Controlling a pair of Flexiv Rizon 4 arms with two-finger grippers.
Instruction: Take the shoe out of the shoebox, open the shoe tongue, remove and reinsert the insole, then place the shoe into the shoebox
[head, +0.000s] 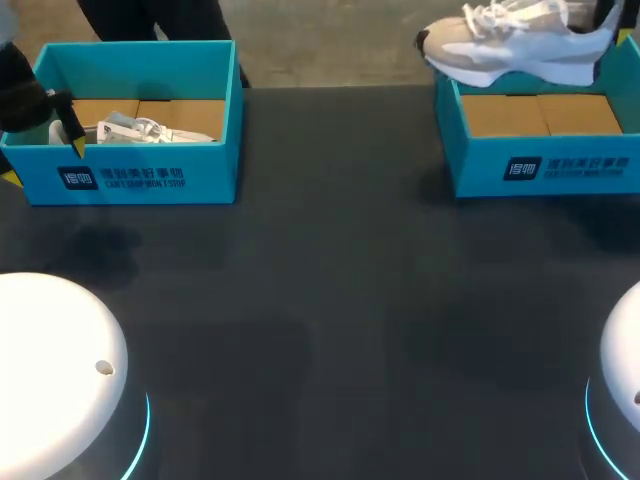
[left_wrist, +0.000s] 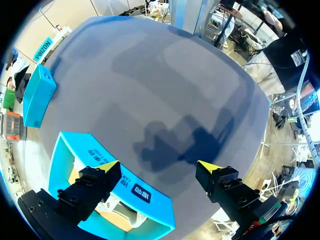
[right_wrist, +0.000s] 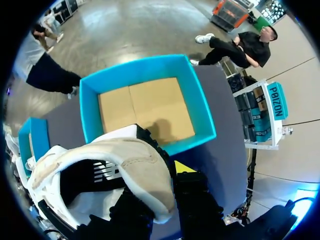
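A white and beige shoe hangs over the right blue shoebox, whose cardboard floor is bare. My right gripper is shut on the heel collar of this shoe, directly above the open box. The left shoebox holds a second white shoe. My left gripper stands open at that box's front left corner. One of its fingers is over the box and the other is over bare table; nothing lies between them. A bit of the shoe shows inside.
Both boxes stand along the far side of the dark table, one left and one right. Two white arm bases sit at the near corners. The right box shows far to the right of the left gripper.
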